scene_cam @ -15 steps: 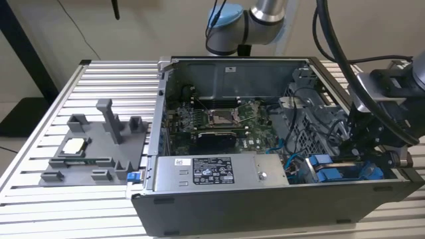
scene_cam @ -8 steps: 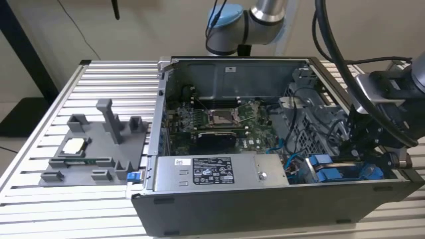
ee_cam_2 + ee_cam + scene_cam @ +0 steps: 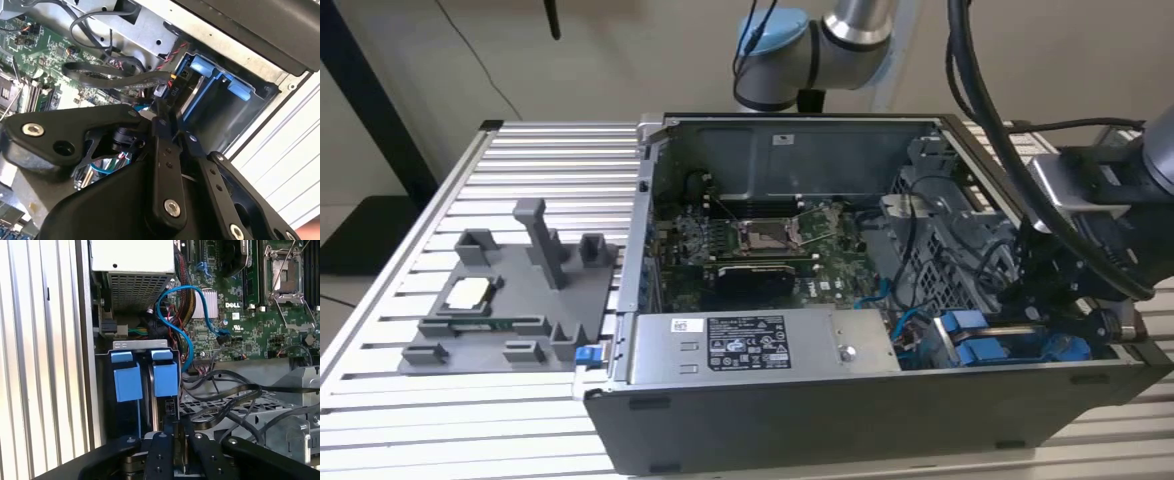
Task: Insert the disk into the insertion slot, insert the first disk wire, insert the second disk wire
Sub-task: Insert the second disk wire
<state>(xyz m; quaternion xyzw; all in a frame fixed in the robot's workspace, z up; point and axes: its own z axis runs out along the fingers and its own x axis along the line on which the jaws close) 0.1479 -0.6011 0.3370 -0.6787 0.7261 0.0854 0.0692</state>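
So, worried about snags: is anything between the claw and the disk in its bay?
Nothing visible. In the first wrist view the claw sits right at the end of the disk; the black cables loop beside it, not between.

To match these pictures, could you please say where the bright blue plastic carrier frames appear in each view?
Exterior view: bright blue plastic carrier frames in the case's corner, exterior view's right.
Second wrist view: frames against the case's outer wall.
First wrist view: frames beside the grey power-supply box.
Shared landmark: green motherboard.
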